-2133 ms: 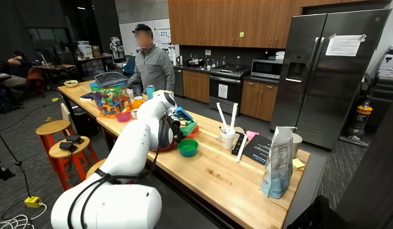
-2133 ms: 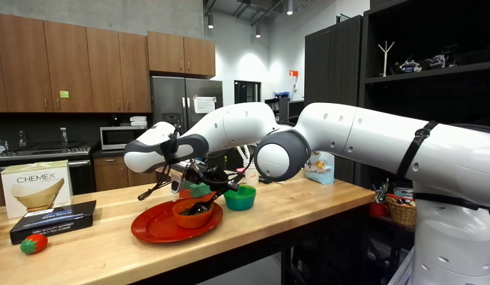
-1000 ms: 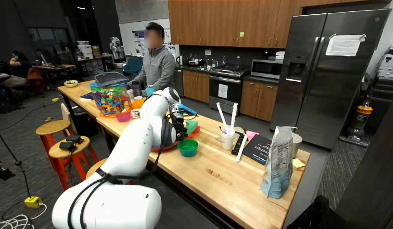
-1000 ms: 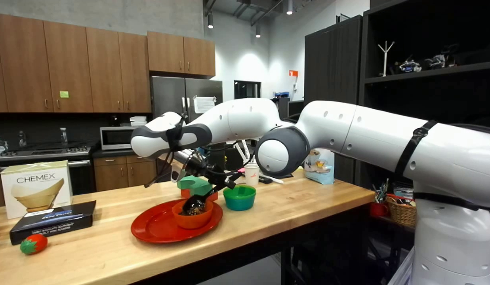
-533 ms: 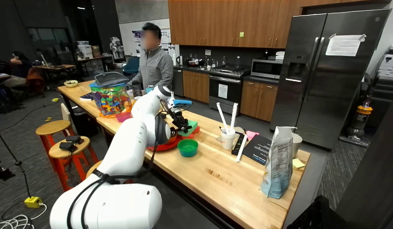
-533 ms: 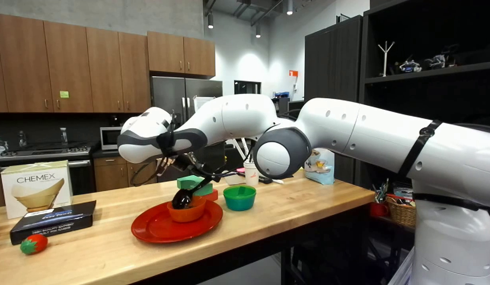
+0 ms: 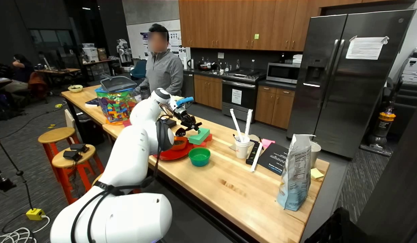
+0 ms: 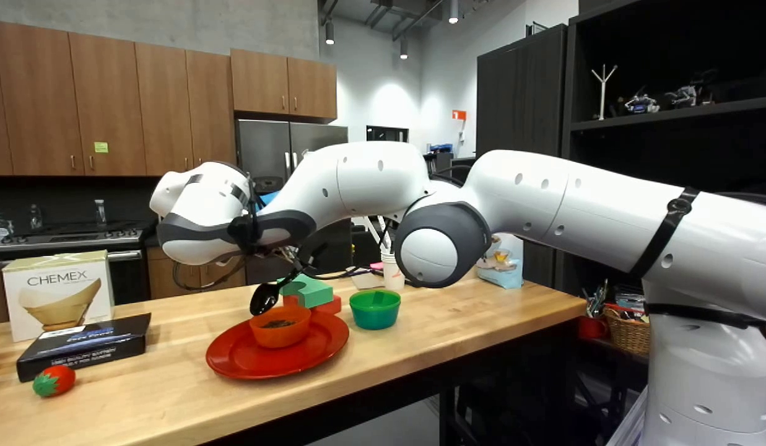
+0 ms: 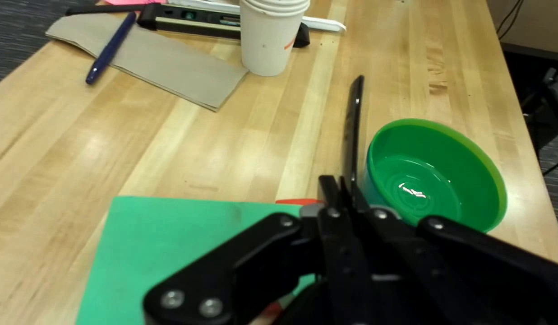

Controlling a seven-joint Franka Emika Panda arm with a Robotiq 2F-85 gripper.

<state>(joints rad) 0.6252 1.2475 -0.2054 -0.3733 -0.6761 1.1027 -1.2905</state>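
Observation:
A black spoon (image 8: 266, 298) hangs over the back left rim of an orange bowl (image 8: 282, 336) in an exterior view. My gripper (image 7: 197, 126) is shut on its handle, which points up past the fingers in the wrist view as a thin black strip. Dark bits lie in the orange bowl, which stands on a red plate (image 8: 243, 362). Whether the spoon carries anything cannot be seen. A green block (image 9: 170, 239) lies below and left of the gripper (image 9: 344, 194) in the wrist view. To the right there is a green bowl (image 9: 423, 180), showing no contents.
A red block (image 8: 330, 305) lies under the green block. Beyond are a stack of white cups (image 9: 269, 43), a brown napkin (image 9: 170, 67) and a blue pen (image 9: 111, 48). A Chemex box (image 8: 57, 294), a black box (image 8: 85, 347) and a toy strawberry (image 8: 54, 380) stand left of the plate in an exterior view.
The spoon was down in the orange bowl and has risen out, with the wrist turned and moved away from the robot's base. The orange bowl has slid slightly the same way on the plate.

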